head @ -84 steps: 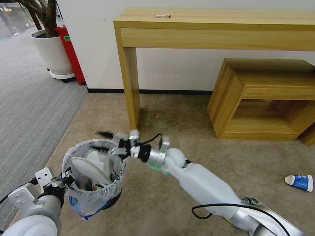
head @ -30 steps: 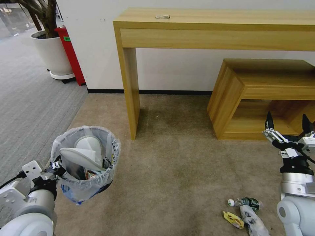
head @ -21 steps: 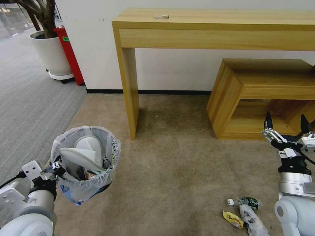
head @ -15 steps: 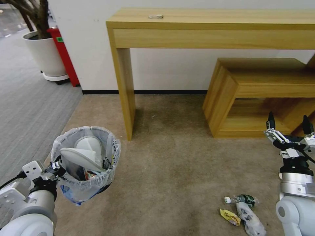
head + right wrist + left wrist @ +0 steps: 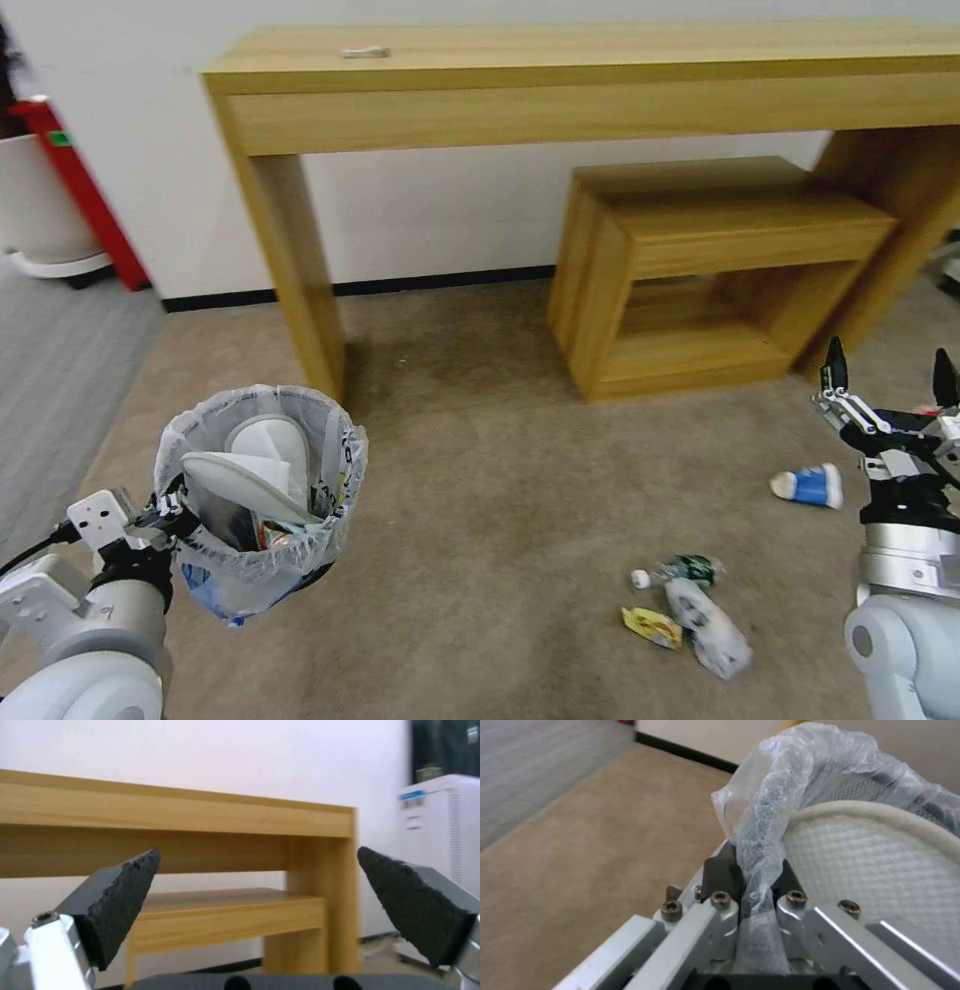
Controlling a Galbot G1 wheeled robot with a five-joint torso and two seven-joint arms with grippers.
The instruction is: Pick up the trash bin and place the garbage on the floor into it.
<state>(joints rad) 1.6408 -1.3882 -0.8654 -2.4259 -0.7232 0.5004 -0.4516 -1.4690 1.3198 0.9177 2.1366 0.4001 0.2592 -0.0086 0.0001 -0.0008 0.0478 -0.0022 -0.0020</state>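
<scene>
The trash bin (image 5: 262, 582), black with a crinkly whitish liner, hangs above the floor (image 5: 480, 470) at lower left, white slippers (image 5: 240, 478) inside. My left gripper (image 5: 172, 515) is shut on its rim; the left wrist view shows the left gripper (image 5: 756, 870) pinching the bin's liner (image 5: 790, 787) beside a slipper (image 5: 875, 862). My right gripper (image 5: 888, 378) stands open and upright at the right, with nothing between its fingers (image 5: 125, 896). On the carpet lie a blue paper cup (image 5: 810, 486), a green-labelled bottle (image 5: 684, 570), a yellow wrapper (image 5: 650, 627) and a crumpled clear wrapper (image 5: 708, 628).
A long wooden table (image 5: 560, 70) stands against the wall, a low wooden stool (image 5: 700, 260) beneath it. A red stand (image 5: 70, 190) and a white planter (image 5: 35, 215) are at far left by grey carpet (image 5: 50, 400). A white cabinet (image 5: 440, 843) is beyond the table.
The camera has swung to the right, so the whole scene slid left and the blue cup came into sight. My right arm earlier drew back from over the bin to the right side.
</scene>
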